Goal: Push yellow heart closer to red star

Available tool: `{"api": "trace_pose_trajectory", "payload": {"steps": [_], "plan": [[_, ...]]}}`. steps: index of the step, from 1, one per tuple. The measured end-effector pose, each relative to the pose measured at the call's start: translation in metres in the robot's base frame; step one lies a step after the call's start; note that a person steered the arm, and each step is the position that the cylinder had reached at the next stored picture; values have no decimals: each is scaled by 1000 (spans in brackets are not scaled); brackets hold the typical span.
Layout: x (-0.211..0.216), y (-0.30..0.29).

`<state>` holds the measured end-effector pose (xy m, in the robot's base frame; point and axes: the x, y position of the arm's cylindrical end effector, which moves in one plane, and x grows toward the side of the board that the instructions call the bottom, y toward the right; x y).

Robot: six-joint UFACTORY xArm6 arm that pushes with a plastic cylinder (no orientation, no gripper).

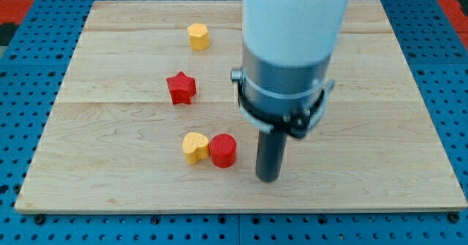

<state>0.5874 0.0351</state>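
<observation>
A pale wooden bench (409,128) is seen lying on a blue perforated surface (22,77). No brand, label or writing can be read anywhere in the view.

The yellow heart (194,147) is found in the near left part of the bench, touching the red cylinder (223,151) that stands just to its right. The red star (180,88) is placed farther back, a little to the left of the heart and apart from it, with bare wood between the two. A yellow hexagon-like block (197,36) is seen farther still, near the far edge, slightly right of the star.

The arm (292,25) is lowered from the far side as a broad white and grey column, ending in a dark rod. My tip (268,178) is set on the wood to the right of the red cylinder, near it but not touching, at roughly the same depth as the heart and cylinder pair. The cylinder lies between my tip and the heart.

No jawed tool is carried by this arm, so nothing is being spread, pressed together or pinched; only the plain rod is present.
</observation>
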Motion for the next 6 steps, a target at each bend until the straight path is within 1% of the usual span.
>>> {"api": "trace_pose_trajectory", "payload": {"steps": [1,2,3,4,6], "plan": [[27,-39],[-4,-71],[-25,-98],[-64,-100],[-189,-95]]}}
